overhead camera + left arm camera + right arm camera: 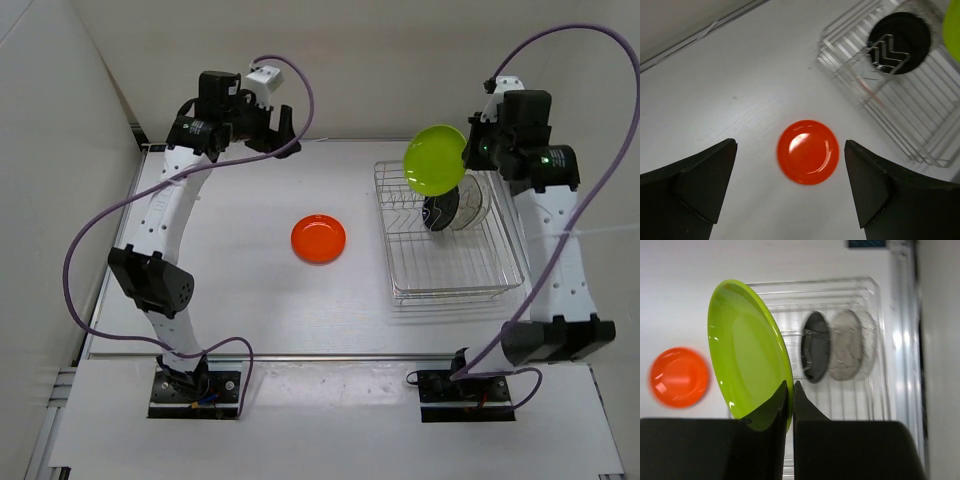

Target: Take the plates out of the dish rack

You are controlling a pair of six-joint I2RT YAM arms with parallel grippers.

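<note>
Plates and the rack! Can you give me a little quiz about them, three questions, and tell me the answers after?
1. True or false: the orange plate lies flat on the table, outside the dish rack.
2. What is the right gripper shut on? A a cup; B the lime green plate; C a spoon.
3. How many plates stand in the dish rack?
Key: 1 true. 2 B. 3 three, the black plate and the two clear plates.
</note>
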